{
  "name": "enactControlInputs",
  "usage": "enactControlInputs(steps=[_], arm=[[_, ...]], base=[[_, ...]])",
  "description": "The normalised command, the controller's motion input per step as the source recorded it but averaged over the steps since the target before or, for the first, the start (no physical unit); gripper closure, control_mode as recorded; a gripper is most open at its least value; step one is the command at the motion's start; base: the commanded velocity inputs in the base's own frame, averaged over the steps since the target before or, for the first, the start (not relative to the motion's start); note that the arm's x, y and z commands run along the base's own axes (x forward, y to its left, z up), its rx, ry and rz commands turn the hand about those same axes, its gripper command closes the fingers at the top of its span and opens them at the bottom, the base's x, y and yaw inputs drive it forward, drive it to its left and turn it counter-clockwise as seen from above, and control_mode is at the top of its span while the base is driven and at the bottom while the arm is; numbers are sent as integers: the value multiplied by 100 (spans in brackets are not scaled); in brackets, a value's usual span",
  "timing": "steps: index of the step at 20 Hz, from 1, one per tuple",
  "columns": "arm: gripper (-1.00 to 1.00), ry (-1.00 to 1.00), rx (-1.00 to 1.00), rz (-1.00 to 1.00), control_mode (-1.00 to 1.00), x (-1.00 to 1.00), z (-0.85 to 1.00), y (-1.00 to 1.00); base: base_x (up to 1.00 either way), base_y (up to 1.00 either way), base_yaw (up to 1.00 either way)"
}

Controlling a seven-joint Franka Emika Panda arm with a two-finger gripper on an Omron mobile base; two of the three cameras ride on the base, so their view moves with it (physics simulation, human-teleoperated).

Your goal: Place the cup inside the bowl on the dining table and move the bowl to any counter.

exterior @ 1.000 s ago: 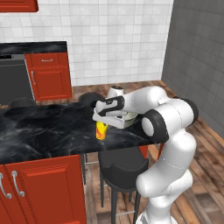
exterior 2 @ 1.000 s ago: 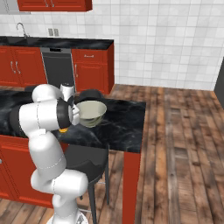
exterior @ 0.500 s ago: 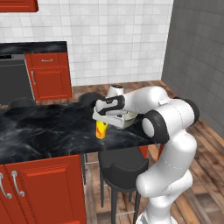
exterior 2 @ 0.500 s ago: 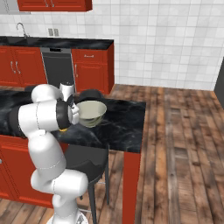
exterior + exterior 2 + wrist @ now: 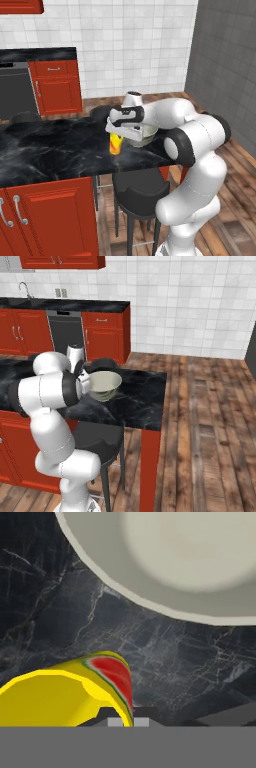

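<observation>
- The cup (image 5: pixel 115 143), pinched by its rim in the gripper (image 5: pixel 120 136), hangs just beside the bowl (image 5: pixel 104 385), near the dining table (image 5: pixel 60 150) end.
- Risk, as judged: the thin rim hold may slip, or the cup may clip the bowl's rim and tip over it.
- The bowl's pale inside looks empty; the cup's contents cannot be made out.

Two rear cameras — left and right — look forward and down at the same table (image 5: pixel 60 150); the hand camera peers close at its top.
</observation>
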Motion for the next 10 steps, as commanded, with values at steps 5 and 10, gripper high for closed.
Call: enactControlInputs(steps=[5,10], arm=[[100,0,0,0,-100,0,30,0],[100,0,0,0,-100,0,40,0]], base=[[0,0,0],[0,0,0]])
